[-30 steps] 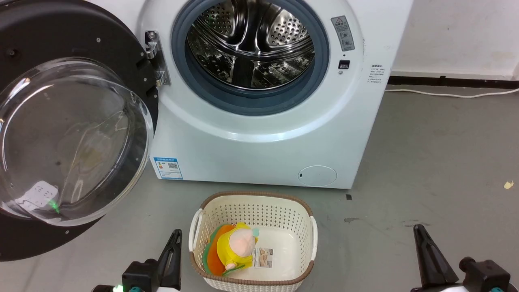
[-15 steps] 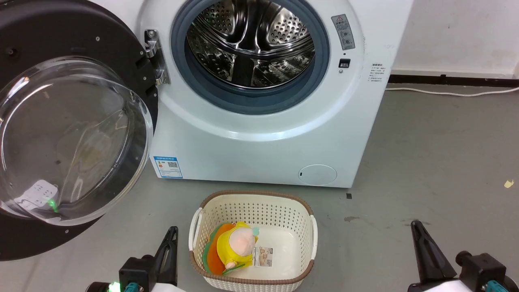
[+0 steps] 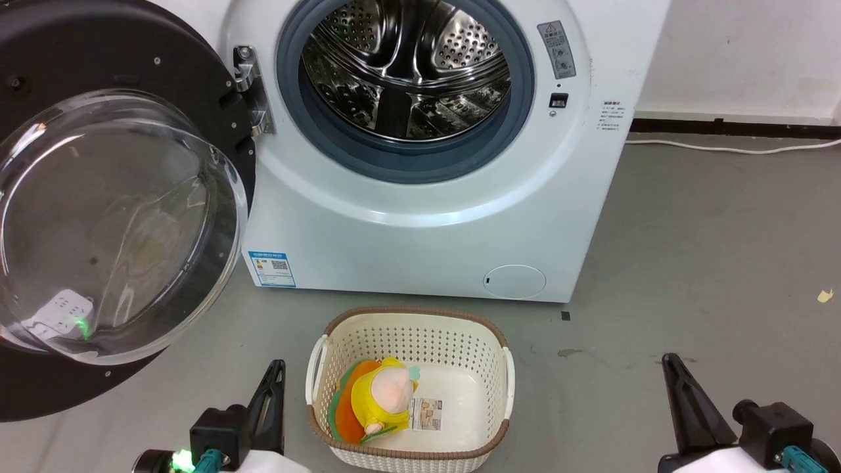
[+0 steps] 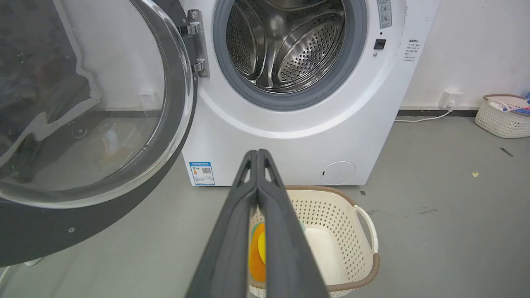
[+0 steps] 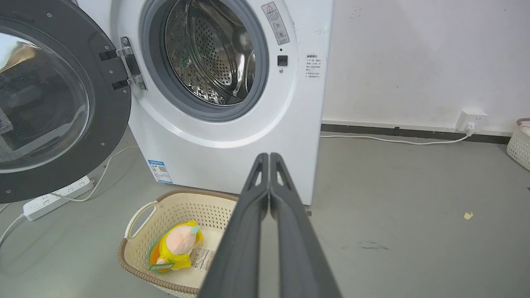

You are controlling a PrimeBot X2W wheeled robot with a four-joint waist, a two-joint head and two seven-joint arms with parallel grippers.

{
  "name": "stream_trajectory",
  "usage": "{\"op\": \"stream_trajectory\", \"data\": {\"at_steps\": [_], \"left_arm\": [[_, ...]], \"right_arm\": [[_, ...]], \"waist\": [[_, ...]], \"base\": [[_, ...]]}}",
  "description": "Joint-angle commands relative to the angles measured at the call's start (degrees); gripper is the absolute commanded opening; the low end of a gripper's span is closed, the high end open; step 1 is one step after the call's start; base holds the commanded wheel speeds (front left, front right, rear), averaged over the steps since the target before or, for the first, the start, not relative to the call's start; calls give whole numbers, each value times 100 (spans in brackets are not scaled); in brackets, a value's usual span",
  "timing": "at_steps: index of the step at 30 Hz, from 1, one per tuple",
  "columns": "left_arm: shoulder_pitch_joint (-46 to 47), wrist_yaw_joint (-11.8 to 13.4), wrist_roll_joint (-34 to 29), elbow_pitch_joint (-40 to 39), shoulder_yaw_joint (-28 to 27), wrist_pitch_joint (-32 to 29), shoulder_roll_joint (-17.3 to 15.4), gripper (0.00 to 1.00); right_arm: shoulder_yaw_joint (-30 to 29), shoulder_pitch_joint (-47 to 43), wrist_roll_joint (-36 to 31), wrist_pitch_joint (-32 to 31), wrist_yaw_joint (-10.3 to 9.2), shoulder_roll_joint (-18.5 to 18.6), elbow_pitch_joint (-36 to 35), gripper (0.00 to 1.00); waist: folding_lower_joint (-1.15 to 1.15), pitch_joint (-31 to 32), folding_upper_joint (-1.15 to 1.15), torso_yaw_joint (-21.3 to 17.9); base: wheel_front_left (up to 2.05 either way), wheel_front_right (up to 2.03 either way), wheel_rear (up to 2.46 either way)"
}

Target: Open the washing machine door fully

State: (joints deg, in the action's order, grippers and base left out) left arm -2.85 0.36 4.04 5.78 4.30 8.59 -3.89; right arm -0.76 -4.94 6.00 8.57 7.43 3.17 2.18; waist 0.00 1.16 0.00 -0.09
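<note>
The washing machine door (image 3: 98, 59), a big black disc with a bulging clear glass bowl (image 3: 118, 223), hangs swung wide to the left on its metal hinge (image 3: 248, 85); the steel drum (image 3: 404, 72) stands exposed. The door (image 4: 37, 231) fills the left of the left wrist view, and the door (image 5: 112, 120) sits left in the right wrist view. My left gripper (image 3: 276, 368) is low at the bottom left, shut and holding nothing, well away from the door (image 4: 257, 154). My right gripper (image 3: 669, 361) is at the bottom right, also shut and empty (image 5: 269, 156).
A cream basket (image 3: 506, 381) with a yellow plush toy (image 3: 378, 401) stands on the grey floor before the machine, between my grippers. A power strip (image 5: 54, 198) and its cord lie under the door. Another basket (image 4: 501, 120) sits by the far right wall.
Both grippers have shifted slightly in the head view, and the whole picture has slid up a little as the camera moved. The door stays wide open.
</note>
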Motion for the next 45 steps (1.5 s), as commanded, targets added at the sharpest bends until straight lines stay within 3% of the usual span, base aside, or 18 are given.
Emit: {"op": "stream_trajectory", "data": {"at_steps": [1,45], "left_arm": [[90,-7,-58,-37,-40,-36,36,0],[237,-29,-319,-445,-334,-656,86,0]], "right_arm": [[10,100,-54,-32,2,-13,-34,0],[60,397,-466,-654,5,-25,-173,0]], "waist": [[0,-2,0,0],[0,-88,0,7]], "base": [[0,0,0],[0,0,0]]}}
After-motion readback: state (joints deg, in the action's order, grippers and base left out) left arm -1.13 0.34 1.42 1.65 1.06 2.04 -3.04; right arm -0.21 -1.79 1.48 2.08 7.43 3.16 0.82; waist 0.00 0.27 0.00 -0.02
